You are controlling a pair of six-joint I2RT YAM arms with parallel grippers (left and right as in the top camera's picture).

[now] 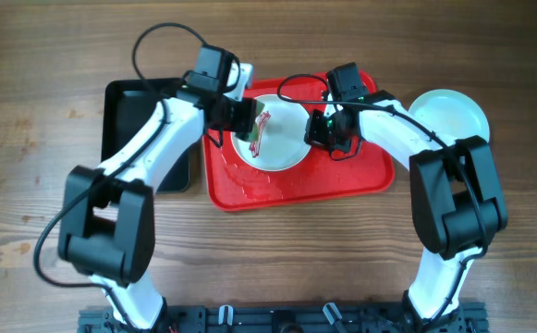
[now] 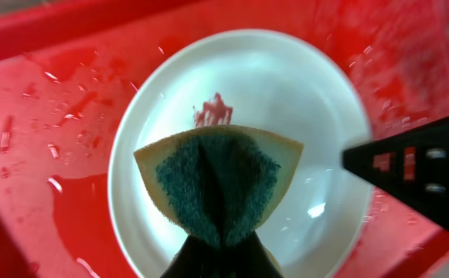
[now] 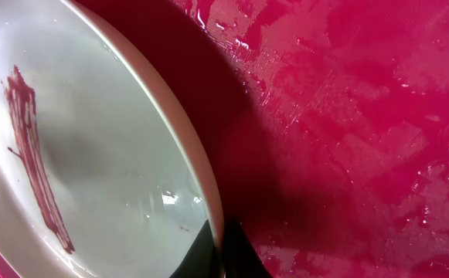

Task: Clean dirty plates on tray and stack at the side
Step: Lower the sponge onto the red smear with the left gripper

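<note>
Your left gripper (image 2: pixel 221 259) clamps a folded sponge (image 2: pixel 220 177) above the white plate (image 1: pixel 285 146) on the tray (image 1: pixel 342 180). Right gripper (image 3: pixel 220 249) pinches its rim. The streak (image 1: pixel 260 131) runs near-far.

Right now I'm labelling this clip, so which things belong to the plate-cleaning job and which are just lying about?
In the job: streaked white plate, red tray, sponge in the left hand, right hand pinching that plate's rim, pale plate beside the tray.
Lying about: black tray.
</note>
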